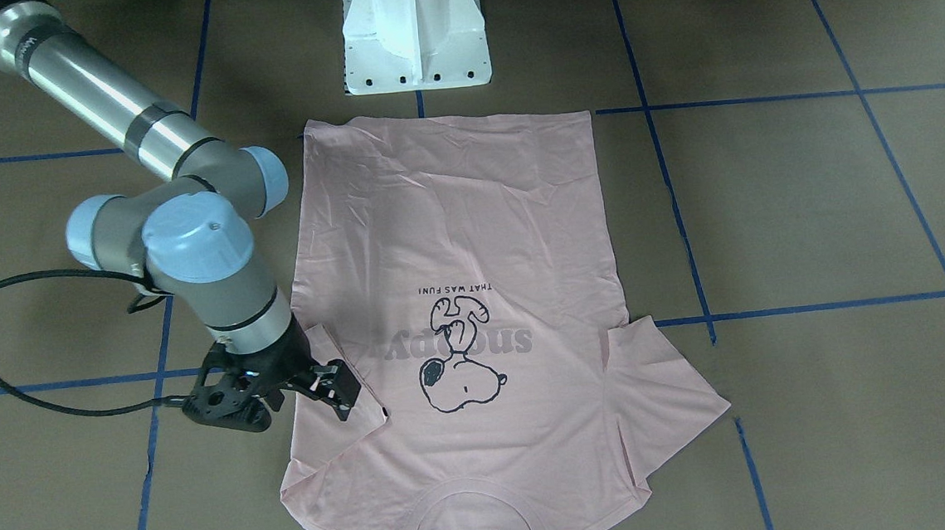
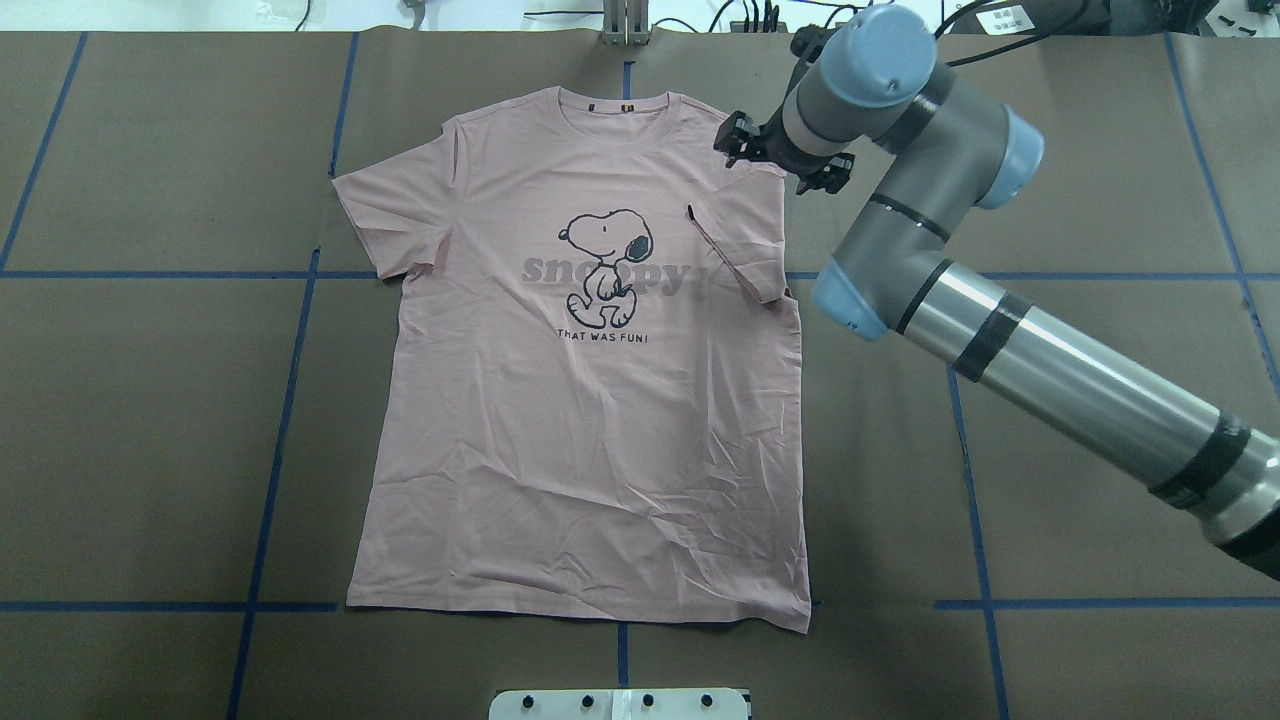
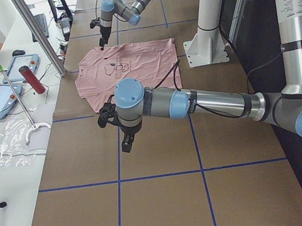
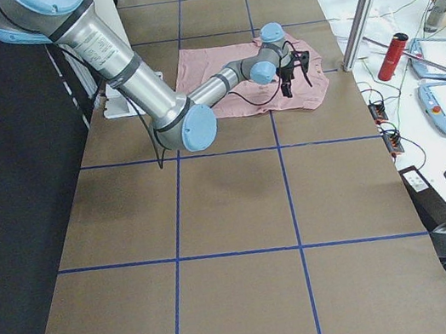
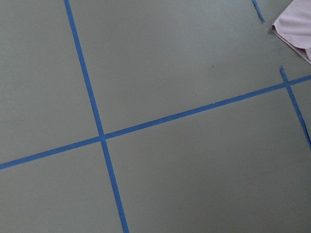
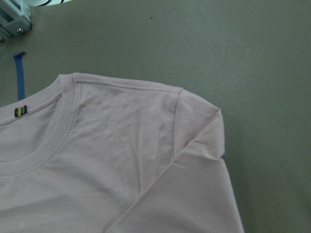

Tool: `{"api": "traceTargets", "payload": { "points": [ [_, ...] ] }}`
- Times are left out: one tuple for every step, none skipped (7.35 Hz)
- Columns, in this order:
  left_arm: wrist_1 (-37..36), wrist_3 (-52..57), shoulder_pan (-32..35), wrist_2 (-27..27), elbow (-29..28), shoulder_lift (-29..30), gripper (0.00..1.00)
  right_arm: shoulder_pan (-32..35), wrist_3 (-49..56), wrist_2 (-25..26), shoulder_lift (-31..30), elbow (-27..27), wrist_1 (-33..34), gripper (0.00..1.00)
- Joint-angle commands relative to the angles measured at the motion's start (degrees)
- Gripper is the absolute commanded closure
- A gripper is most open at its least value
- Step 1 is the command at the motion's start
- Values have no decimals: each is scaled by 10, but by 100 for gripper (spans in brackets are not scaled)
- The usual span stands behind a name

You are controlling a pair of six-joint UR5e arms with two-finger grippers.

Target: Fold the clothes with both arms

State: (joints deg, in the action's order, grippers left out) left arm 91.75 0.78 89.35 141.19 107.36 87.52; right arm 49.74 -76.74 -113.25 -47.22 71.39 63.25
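Hovering just above the T-shirt (image 2: 590, 420) at its shoulder edge, the right pincer (image 2: 780, 158) has its jaws spread with nothing between them. Below it and a little inward, the sleeve (image 2: 735, 255) on that side lies turned in over the chest, its cuff edge near the dog print (image 2: 605, 265). Just beside the pincer, toward the middle, sits the ribbed collar (image 2: 620, 100). Farther off, the other sleeve (image 2: 385, 215) lies spread out flat, and farthest of all is the hem (image 2: 580, 610), back toward the robot's white pedestal (image 2: 620, 703). The cloth looks thin, light and limp, so it should drape and wrinkle rather than hold a shape; a pinch on a doubled edge, at the shoulder seam or a hem corner, seems the surest hold. The T-shirt lies print up on the brown table (image 2: 150, 400), its long axis running from hem to collar, collar pointing away from the robot. The left pincer (image 3: 127, 145) hangs over the table well apart from the T-shirt; whether it is released or clenched I cannot tell
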Motion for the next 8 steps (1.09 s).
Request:
{"api": "traceTargets", "payload": {
  "points": [
    [19,-117,-59,0,-1,51,0,91,93,-122,-83,88,17,0],
    [55,-176,-108,-1,-35,99,0,108,138,-137,-124,132,20,0],
    [95,-258,-145,2,-91,161,0,156,141,-202,-181,181,22,0],
    [127,-342,-197,0,-142,214,0,202,173,-264,-217,189,21,0],
    [157,-395,-237,-3,-209,265,0,244,213,-298,-262,194,21,0],
    [211,-401,-240,-5,-291,310,0,278,242,-309,-306,197,19,0],
    [298,-406,-251,-13,-349,313,0,294,259,-308,-339,196,14,0],
    [360,-433,-257,-25,-397,331,1,314,260,-309,-350,192,18,0]
  ]
}}
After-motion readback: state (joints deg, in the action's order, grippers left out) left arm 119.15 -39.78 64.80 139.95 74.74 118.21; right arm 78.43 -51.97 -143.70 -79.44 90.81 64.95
